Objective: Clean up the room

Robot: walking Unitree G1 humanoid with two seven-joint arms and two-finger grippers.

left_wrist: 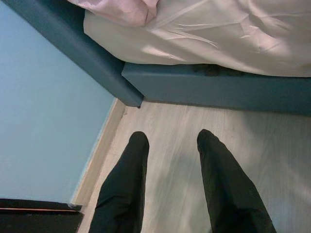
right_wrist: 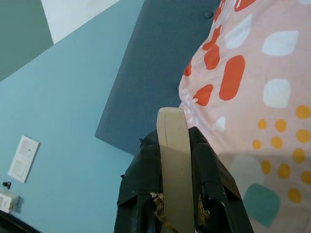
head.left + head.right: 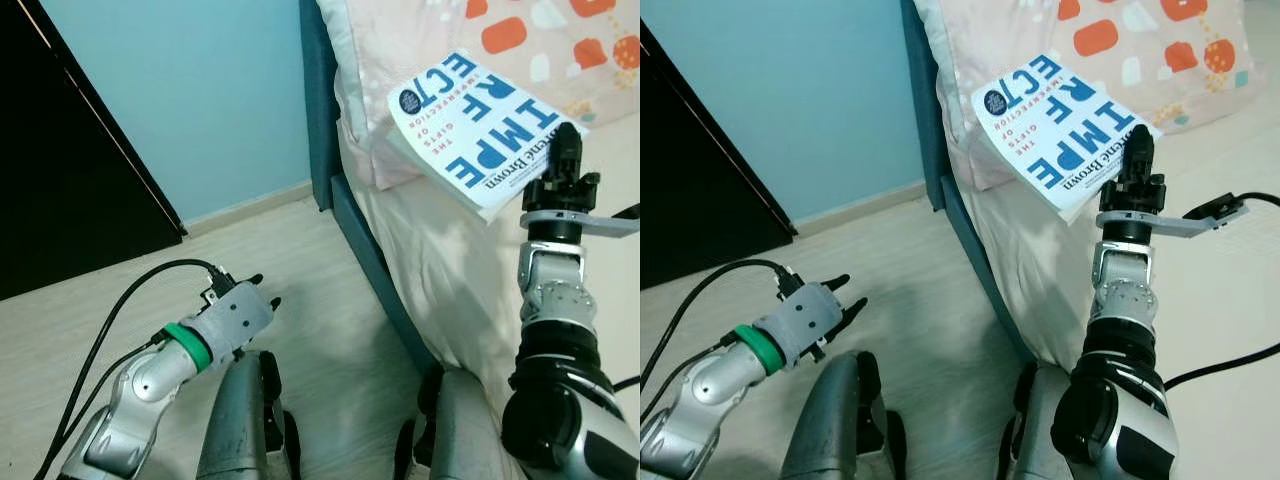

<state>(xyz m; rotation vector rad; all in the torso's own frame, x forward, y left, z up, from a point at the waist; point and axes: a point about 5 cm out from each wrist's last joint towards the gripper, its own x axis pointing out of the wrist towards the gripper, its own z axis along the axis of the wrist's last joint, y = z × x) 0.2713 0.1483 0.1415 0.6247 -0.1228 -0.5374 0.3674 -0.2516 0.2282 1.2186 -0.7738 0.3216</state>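
The white paperback book with blue lettering (image 3: pixel 478 120) is lifted above the cream-sheeted bed (image 3: pixel 440 260), near the spotted pink pillow (image 3: pixel 1140 50), clamped in my right tool (image 3: pixel 566 150). My left tool (image 3: pixel 845 295) hangs spread apart over the pale wooden floor (image 3: pixel 320 310).

The book (image 3: pixel 478 120) has a glossy paper cover and cream matt page edges. The right gripper (image 2: pixel 176 160) pinching it is matt black plastic. The pillow (image 3: pixel 1120 40) and sheet (image 3: pixel 450 260) are soft, creased cloth. The floor (image 3: pixel 300 300) is pale, smooth wood-look board. The arms are brushed silver metal.
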